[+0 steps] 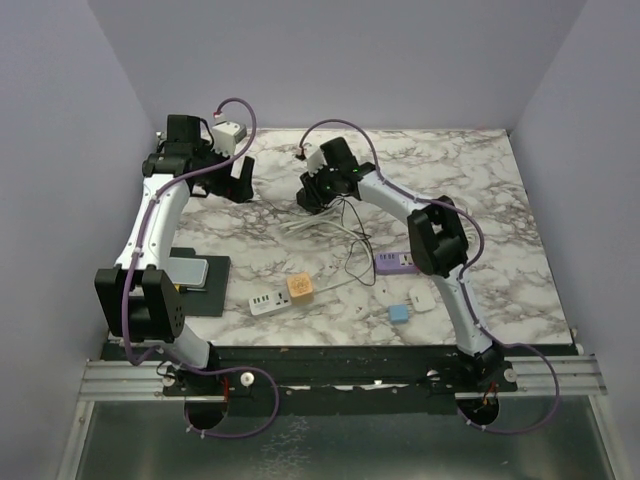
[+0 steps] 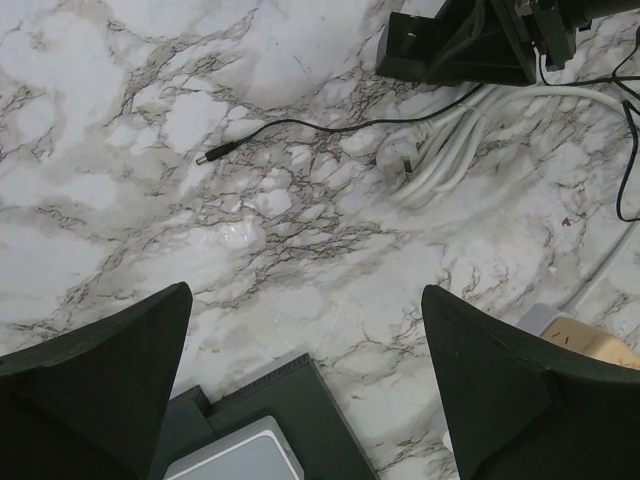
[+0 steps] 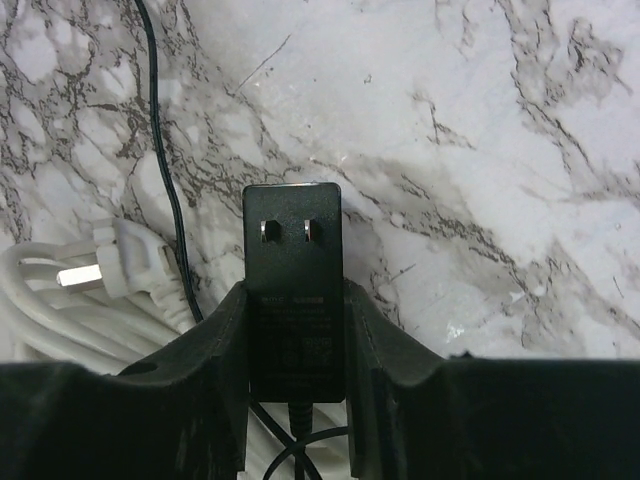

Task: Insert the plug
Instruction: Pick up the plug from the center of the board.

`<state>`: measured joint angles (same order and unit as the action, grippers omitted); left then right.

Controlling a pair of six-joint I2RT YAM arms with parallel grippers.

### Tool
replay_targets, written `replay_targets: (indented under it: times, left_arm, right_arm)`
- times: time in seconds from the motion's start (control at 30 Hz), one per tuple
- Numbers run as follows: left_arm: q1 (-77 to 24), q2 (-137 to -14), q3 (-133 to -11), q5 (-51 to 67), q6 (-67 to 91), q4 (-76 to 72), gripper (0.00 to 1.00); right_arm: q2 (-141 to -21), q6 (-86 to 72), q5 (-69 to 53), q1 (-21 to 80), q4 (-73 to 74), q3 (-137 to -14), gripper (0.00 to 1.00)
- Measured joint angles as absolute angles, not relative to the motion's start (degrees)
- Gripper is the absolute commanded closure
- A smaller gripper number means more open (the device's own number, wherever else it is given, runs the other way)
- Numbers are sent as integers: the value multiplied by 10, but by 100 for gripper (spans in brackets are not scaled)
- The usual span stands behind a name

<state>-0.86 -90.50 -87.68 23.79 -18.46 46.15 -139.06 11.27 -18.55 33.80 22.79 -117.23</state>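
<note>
Top view: both arms reach to the far half of the marble desk (image 1: 480,200). R arm is bent over the cable tangle near centre, right hand (image 1: 314,190) low over it. Left hand (image 1: 236,180) sits far-left, well apart from it. Near edge, L to R: grey pad (image 1: 190,272) on a black mat, white power strip (image 1: 268,303), orange cube (image 1: 300,288) just beside it, purple power strip (image 1: 393,262) partly under the R forearm, blue block (image 1: 400,312). Grip not readable from here, the wrist hides the fingers.

R wrist cam settles it: right hand (image 3: 295,292) is partly closed, black plug (image 3: 292,250) between the two fingers (image 3: 215,380). Pads lie against both flanks, no gap seen. Plug's head sticks out past the fingertips, two flat prongs facing the cam. Its cord leaves at the rear, between the fingers. Can't tell if the plug is off the desk or resting on it. To its left: white plug (image 3: 112,265) with coiled white cable, thin black cable (image 3: 158,130) running past.

L wrist cam: left hand (image 2: 305,300) wide open, nothing between the fingers (image 2: 100,385), bare marble below. Only this view shows the barrel connector (image 2: 208,157) ending the thin black cable. Same white plug (image 2: 398,160) seen from the other side. R arm's hand (image 2: 460,45) at top right, black plug sticking out of its fingers. Both strips are well apart from the black plug.
</note>
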Motion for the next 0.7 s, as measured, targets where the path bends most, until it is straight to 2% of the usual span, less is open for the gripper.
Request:
replay_targets:
  times: [0.17, 0.4, 0.57, 0.7]
  left_arm:
    - [-9, -893, -867, 256, -189, 459, 1]
    - [-9, -861, -861, 263, -190, 459, 1]
    - [-9, -821, -861, 263, -180, 453, 1]
    - [-9, -789, -861, 266, -172, 449, 1]
  right_arm:
    - [-1339, 78, -176, 338, 215, -1136, 100]
    - [-1202, 13, -209, 338, 174, -1156, 99]
    - [-1112, -76, -286, 338, 96, -1178, 100]
    - [-1022, -155, -384, 338, 8, -1103, 100]
